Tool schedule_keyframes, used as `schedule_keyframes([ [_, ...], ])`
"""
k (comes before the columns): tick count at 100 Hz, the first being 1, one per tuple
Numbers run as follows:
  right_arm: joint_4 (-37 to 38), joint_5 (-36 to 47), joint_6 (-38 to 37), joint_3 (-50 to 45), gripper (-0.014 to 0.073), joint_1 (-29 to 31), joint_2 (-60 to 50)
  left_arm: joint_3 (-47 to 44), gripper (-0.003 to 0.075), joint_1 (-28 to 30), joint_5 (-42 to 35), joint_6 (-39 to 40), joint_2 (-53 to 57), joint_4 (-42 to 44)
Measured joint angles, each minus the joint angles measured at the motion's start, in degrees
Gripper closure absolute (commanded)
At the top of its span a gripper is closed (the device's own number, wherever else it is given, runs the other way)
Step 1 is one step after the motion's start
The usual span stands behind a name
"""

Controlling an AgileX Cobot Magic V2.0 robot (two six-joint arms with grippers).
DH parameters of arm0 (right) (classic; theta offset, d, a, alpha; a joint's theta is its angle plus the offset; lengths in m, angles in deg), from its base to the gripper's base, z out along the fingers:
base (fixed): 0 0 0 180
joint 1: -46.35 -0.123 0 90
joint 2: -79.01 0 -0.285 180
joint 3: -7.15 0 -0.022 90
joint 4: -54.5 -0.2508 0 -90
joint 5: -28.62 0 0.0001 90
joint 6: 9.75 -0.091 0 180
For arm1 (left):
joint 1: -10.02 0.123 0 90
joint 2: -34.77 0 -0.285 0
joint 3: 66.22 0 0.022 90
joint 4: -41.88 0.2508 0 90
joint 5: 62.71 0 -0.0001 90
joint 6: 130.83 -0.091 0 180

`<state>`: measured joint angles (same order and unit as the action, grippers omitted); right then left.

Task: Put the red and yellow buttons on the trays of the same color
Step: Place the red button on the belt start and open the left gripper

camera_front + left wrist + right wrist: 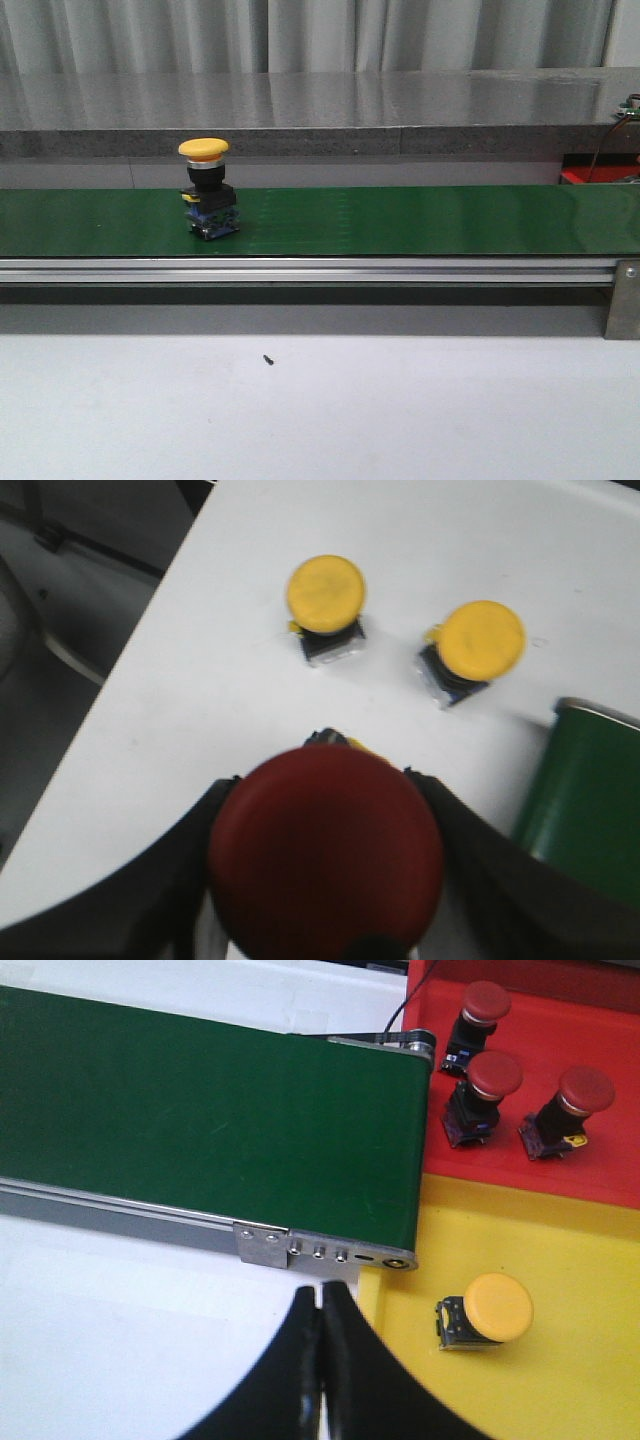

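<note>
A yellow button [205, 188] stands upright on the green belt [420, 220], toward its left part. The left gripper [325, 865] is clenched on a red button [326, 850], holding it above the white table [200, 720]; two more yellow buttons [326, 595] [478, 645] stand on that table near the belt's end. The right gripper [320, 1360] has its fingers pressed together with nothing between them. Beside it, a yellow tray [560, 1380] holds one yellow button [490, 1310], and the red tray [520, 1170] holds three red buttons [485, 1095].
</note>
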<state>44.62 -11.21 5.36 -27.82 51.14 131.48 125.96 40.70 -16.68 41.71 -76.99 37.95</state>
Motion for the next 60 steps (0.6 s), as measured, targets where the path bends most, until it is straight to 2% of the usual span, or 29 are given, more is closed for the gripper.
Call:
schedule_keyframes([
  [24, 0.0, 0.0, 0.0, 0.0, 0.0662, 0.0, 0.0, -9.0, 0.0514, -8.3, -2.5, 0.0, 6.0, -1.2],
  [45, 0.0, 0.0, 0.0, 0.0, 0.0662, 0.0, 0.0, -12.5, 0.0514, -15.4, -4.0, 0.0, 6.1, -1.2],
  [60, 0.0, 0.0, 0.0, 0.0, 0.0662, 0.0, 0.0, -13.7, 0.0513, -18.0, -5.7, 0.0, 6.1, -1.6],
])
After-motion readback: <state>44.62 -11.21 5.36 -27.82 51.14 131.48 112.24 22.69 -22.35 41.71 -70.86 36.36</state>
